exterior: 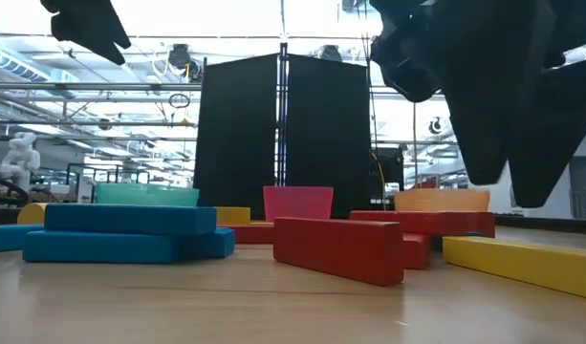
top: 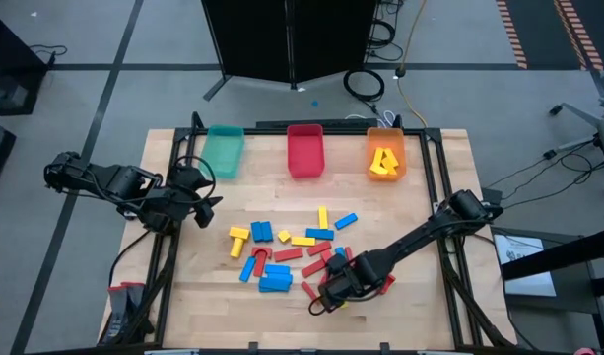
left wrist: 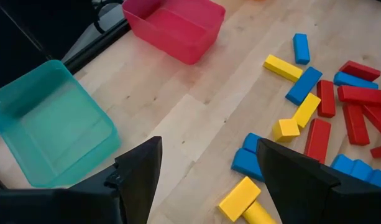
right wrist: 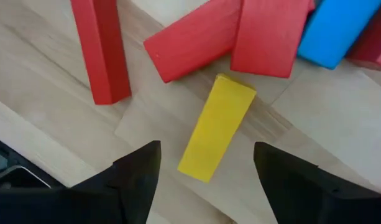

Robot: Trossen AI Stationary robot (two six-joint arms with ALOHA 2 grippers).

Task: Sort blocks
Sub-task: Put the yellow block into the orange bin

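**High view: sorting status, early stage**

The high view showed most of the blocks (top: pixel 297 253) scattered on the table (top: pixel 430 316), between my two pincers. Only the orange bin (top: pixel 386 155) held sorted pieces: a few yellow ones (top: pixel 382 162). The red bin (top: pixel 304 150) and the teal bin (top: pixel 223 150) appeared empty. I judged the task barely begun, with nearly all red and blue blocks and several yellow ones left to move.

My right pincer (right wrist: pixel 206 180) hung low over the near edge of the scatter, fingers apart and holding nothing. A yellow bar (right wrist: pixel 216 126) lay flat just ahead of the gap between my fingers, roughly in line with it. Three red bars (right wrist: pixel 196 45) lay beyond the yellow bar, one (right wrist: pixel 100 46) off to the side, and a blue block (right wrist: pixel 335 32) lay farther out. I judged the yellow bar the likely next pick, destined for the orange bin.

My left pincer (left wrist: pixel 206 174) waited with fingers apart and empty, close to the teal bin, with the scatter ahead of it.
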